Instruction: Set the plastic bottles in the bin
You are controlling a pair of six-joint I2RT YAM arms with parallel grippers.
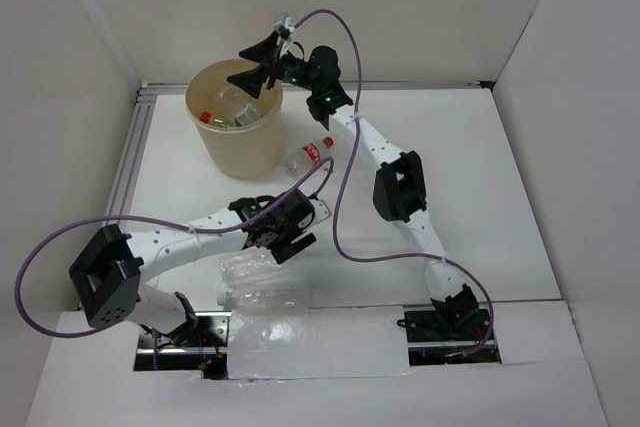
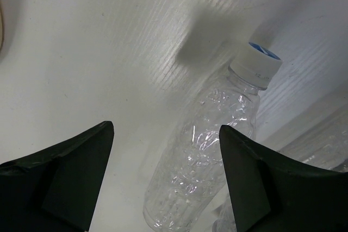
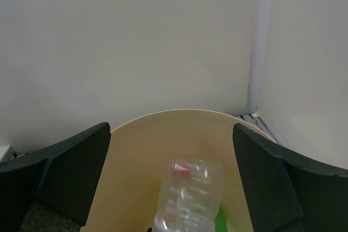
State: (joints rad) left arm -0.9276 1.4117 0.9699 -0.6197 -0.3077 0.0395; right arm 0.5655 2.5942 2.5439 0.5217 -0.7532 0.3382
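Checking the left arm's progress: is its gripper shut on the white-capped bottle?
No, the left gripper is open, fingers wide apart over the white-capped bottle lying on the table.

One bin (image 1: 236,153), three bottles (image 1: 306,155) outside it, at least two inside.

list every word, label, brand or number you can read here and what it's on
No text is readable in any view.
Clear red-capped plastic bottle beside the round beige bin: red-and-white label too small to read.
White cap of the clear crinkled plastic bottle: blue mark blurred, no letters.
Bottles inside the bin: labels too small.
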